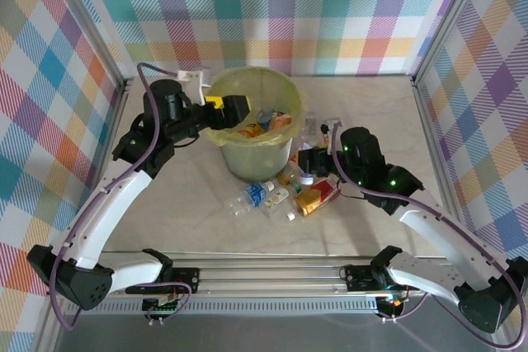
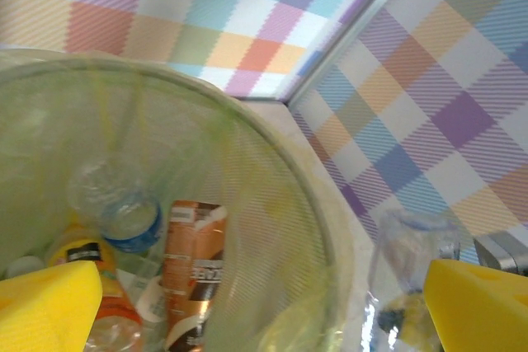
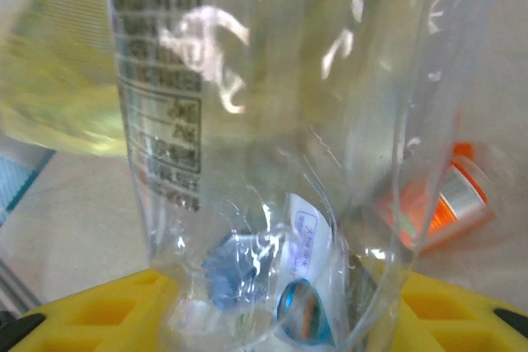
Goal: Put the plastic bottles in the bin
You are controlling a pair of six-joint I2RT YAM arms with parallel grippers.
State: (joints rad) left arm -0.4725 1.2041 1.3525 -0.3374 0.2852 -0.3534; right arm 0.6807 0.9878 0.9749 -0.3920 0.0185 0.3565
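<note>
Gripping clear bottle [image 3: 272,121], right gripper [image 3: 280,315], beside bin [image 1: 256,158]

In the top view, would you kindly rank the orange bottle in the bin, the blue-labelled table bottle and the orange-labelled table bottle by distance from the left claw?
1. Orange bottle: inside the bin, just right of the left claw.
2. Blue-labelled bottle: on the table in front of the bin.
3. Orange-labelled bottle: on the table, farther right.

Left arm [image 1: 111,204] and right arm [image 1: 433,228]: white links, black joint housings, green lights [image 1: 394,180], purple cables [image 1: 56,286], yellow finger pads [image 2: 49,302].
</note>
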